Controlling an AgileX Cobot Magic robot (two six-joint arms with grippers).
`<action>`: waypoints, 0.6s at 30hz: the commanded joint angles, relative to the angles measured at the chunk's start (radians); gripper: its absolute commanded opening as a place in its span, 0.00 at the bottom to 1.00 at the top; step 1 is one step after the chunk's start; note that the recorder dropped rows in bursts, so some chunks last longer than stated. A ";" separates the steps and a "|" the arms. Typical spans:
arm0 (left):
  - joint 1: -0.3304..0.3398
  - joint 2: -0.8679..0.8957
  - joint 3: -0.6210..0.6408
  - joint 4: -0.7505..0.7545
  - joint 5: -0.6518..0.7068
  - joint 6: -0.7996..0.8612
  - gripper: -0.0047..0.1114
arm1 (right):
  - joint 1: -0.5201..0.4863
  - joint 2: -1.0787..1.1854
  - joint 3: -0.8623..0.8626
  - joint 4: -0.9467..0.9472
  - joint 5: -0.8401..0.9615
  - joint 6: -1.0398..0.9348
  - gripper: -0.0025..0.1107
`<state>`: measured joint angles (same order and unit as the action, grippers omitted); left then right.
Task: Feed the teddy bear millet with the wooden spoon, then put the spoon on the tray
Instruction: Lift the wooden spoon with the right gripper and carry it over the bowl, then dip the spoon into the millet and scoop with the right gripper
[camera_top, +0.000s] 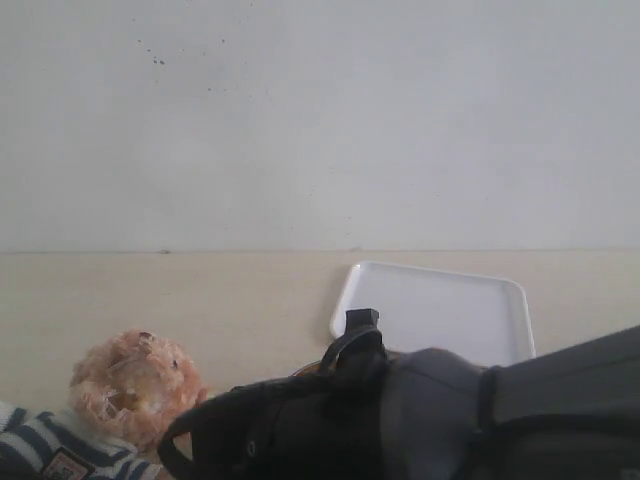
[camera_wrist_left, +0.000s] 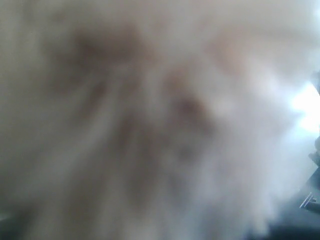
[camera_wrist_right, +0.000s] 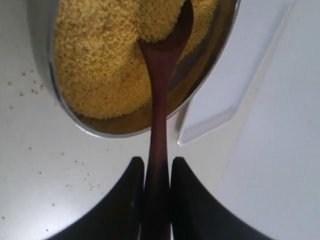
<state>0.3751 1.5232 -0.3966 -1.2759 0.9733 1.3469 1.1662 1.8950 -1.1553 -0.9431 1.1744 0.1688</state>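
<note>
In the right wrist view my right gripper (camera_wrist_right: 157, 170) is shut on the thin handle of the wooden spoon (camera_wrist_right: 160, 95). The spoon's oval end lies in the millet (camera_wrist_right: 100, 60), with grain heaped on it. The millet fills a round metal bowl (camera_wrist_right: 202, 80). The white tray (camera_wrist_right: 240, 75) lies right beside the bowl. In the exterior view the teddy bear (camera_top: 135, 385) sits at the lower left in its striped shirt, and the tray (camera_top: 440, 305) lies right of centre. Blurred pale fur (camera_wrist_left: 150, 115) fills the left wrist view, and the left gripper's fingers do not show.
My right arm (camera_top: 430, 420) is a dark bulk across the lower right of the exterior view, hiding the bowl and spoon there. Loose millet grains (camera_wrist_right: 30, 90) are scattered on the white table beside the bowl. A plain wall stands behind the table.
</note>
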 joint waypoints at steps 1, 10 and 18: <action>0.002 0.001 0.002 -0.013 0.015 0.007 0.07 | -0.029 0.000 -0.036 0.106 0.002 0.005 0.05; 0.002 0.001 0.002 -0.013 0.015 0.007 0.07 | -0.093 -0.080 -0.045 0.284 -0.017 0.005 0.05; 0.002 0.001 0.002 -0.014 0.015 0.007 0.07 | -0.162 -0.129 -0.045 0.427 -0.064 0.000 0.05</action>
<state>0.3751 1.5232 -0.3966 -1.2759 0.9733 1.3469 1.0251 1.7896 -1.1946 -0.5562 1.1220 0.1725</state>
